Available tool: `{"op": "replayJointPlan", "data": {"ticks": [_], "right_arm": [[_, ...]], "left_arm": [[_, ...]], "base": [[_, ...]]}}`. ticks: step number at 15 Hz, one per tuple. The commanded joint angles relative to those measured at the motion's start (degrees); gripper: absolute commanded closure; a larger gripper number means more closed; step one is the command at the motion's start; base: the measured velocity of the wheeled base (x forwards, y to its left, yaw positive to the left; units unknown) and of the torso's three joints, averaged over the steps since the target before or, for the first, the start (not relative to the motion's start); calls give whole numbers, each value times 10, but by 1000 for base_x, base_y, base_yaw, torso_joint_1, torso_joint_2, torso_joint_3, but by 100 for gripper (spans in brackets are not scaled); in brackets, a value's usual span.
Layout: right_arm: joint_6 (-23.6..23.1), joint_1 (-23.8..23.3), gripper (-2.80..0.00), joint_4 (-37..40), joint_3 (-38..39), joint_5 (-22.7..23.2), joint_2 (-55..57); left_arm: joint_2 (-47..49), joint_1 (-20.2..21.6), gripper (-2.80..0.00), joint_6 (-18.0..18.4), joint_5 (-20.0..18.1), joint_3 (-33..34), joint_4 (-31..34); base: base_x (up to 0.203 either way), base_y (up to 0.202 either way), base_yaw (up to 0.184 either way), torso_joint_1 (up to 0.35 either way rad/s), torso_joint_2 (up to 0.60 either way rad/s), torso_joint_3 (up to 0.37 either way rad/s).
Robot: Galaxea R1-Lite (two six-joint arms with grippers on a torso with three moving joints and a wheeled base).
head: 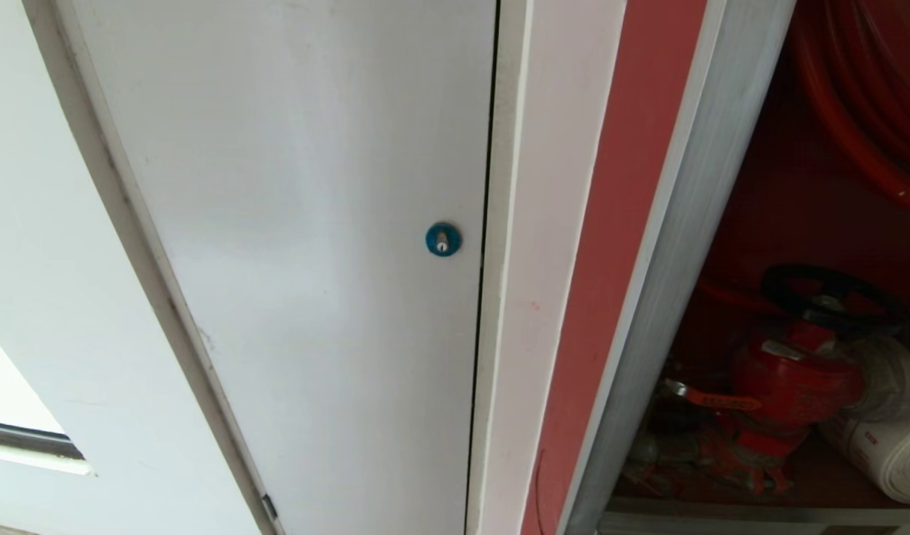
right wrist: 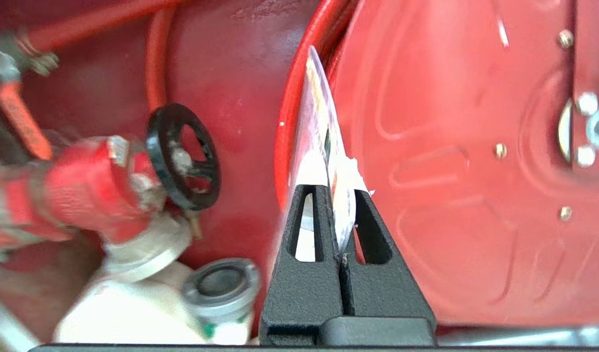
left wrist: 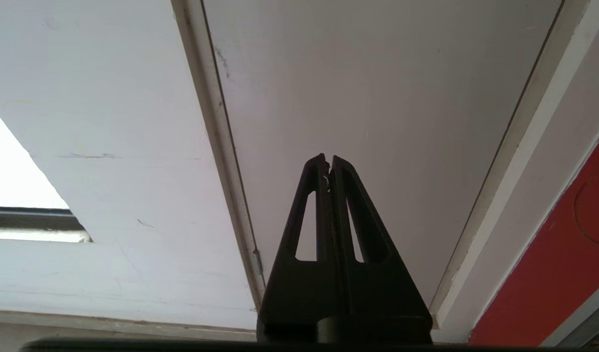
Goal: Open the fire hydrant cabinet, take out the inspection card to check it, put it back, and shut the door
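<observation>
The inspection card (right wrist: 323,142) is pinched edge-on by the right gripper (right wrist: 339,195) beside the red hose reel (right wrist: 465,161); the hydrant valve (right wrist: 99,186) is housed in the fire hydrant cabinet (head: 789,193); the left gripper (left wrist: 327,164) is closed empty.

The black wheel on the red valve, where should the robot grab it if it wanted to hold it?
Best on the outer rim of the black wheel, I think, with one finger going through a gap between its spokes. The rim is a thin ring, so the fingers can close across it. Come from its open face; the red valve sits behind it. The right gripper is busy holding the inspection card.
</observation>
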Motion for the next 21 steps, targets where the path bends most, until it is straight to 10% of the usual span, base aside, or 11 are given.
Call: {"op": "replayJointPlan", "data": {"ticks": [1, 7, 21], "right_arm": [[40, 0, 0, 67, -44, 13, -11], [247, -1, 0, 286, -164, 133, -15], [654, -1, 0, 282, -171, 530, 90]], "left_arm": [[0, 0, 0, 0, 0, 8, -1], [0, 0, 0, 0, 0, 8, 0], [0, 0, 0, 0, 0, 8, 0]], "base": [[0, 0, 0, 0, 0, 0], [0, 0, 0, 0, 0, 0], [0, 0, 0, 0, 0, 0]]}}
